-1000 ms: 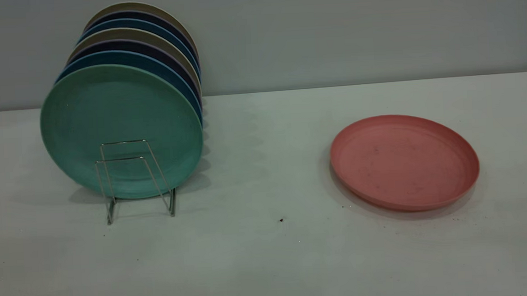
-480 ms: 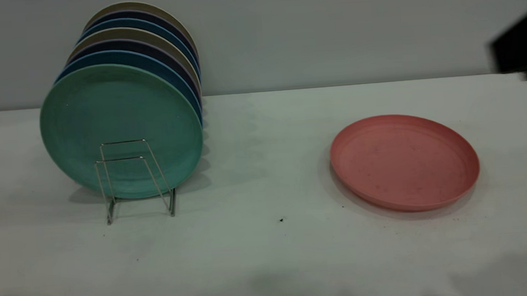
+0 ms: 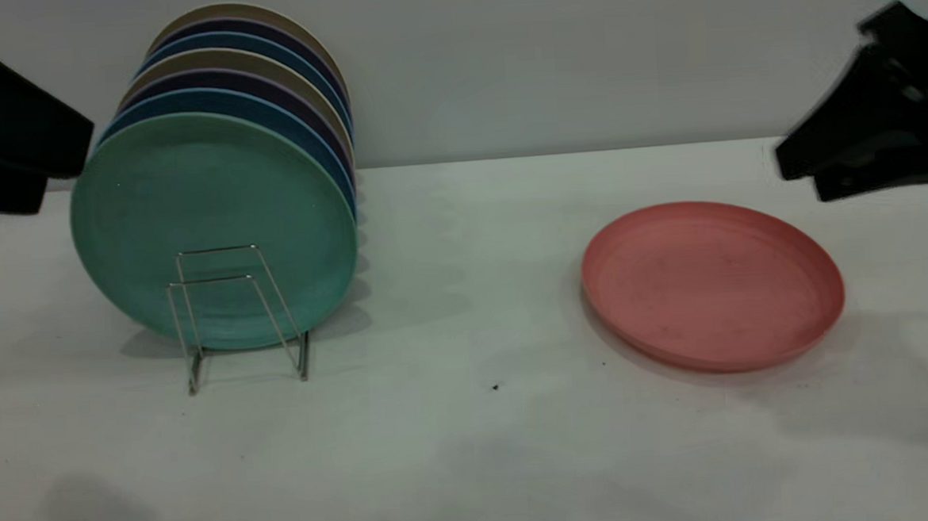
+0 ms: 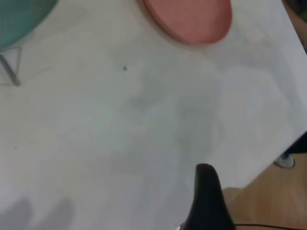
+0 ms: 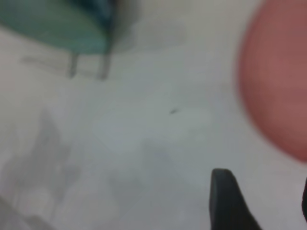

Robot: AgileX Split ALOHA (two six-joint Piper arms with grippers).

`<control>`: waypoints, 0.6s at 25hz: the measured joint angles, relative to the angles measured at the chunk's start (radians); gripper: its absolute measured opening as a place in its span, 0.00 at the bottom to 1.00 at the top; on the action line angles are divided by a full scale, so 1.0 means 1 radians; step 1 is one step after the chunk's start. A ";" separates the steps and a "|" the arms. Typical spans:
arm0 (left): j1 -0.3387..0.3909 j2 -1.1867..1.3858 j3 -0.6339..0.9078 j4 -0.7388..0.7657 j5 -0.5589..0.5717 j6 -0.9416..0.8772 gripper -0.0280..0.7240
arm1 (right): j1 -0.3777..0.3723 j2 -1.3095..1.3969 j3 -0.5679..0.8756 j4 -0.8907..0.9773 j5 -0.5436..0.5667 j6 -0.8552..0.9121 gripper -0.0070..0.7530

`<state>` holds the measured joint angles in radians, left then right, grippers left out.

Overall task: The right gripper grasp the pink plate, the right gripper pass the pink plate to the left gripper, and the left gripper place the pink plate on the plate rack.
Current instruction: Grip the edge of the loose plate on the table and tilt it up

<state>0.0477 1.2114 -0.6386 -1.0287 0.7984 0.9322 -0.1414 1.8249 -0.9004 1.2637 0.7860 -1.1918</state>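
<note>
1. Right gripper (image 3: 799,175) is hanging in the air over the table's right edge, above and beyond the pink plate (image 3: 711,283) and touching nothing. Its two jaws are sitting slightly parted and empty; the right wrist view shows one finger (image 5: 229,201) with a sliver of the other at the frame edge, a clear gap between them.
2. Left gripper (image 3: 54,175) is hanging over the table's left edge, just beside the rim of the teal-green plate (image 3: 212,226) without visibly touching it. Its jaws look nearly together and carry nothing. The left wrist view shows only one finger (image 4: 206,201), so I cannot tell the exact gap.
3. Pink plate is lying flat on the white table (image 3: 474,450), right half, well apart from the plate rack (image 3: 236,312).
4. Plate rack is standing in the left half, holding a row of upright plates; the teal-green plate is sitting frontmost, leaving two front wire loops free.
5. Change vs half a second ago: both grippers are now reaching well into the exterior view, where only dark slivers showed at the edges. New shadows are falling on the tabletop. Pink plate and rack have not moved.
</note>
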 joint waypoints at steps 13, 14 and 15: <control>0.000 0.000 0.000 -0.004 0.008 0.005 0.76 | -0.143 0.357 -0.161 0.010 -0.033 -0.069 0.52; 0.000 0.000 0.000 -0.004 0.008 0.005 0.76 | -0.143 0.373 -0.175 0.016 -0.035 -0.074 0.52; 0.000 0.000 0.000 -0.004 0.008 0.005 0.76 | -0.143 0.392 -0.186 0.022 -0.036 -0.076 0.52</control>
<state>0.0477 1.2114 -0.6386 -1.0325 0.8063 0.9374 -0.2840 2.2169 -1.0862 1.2859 0.7497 -1.2679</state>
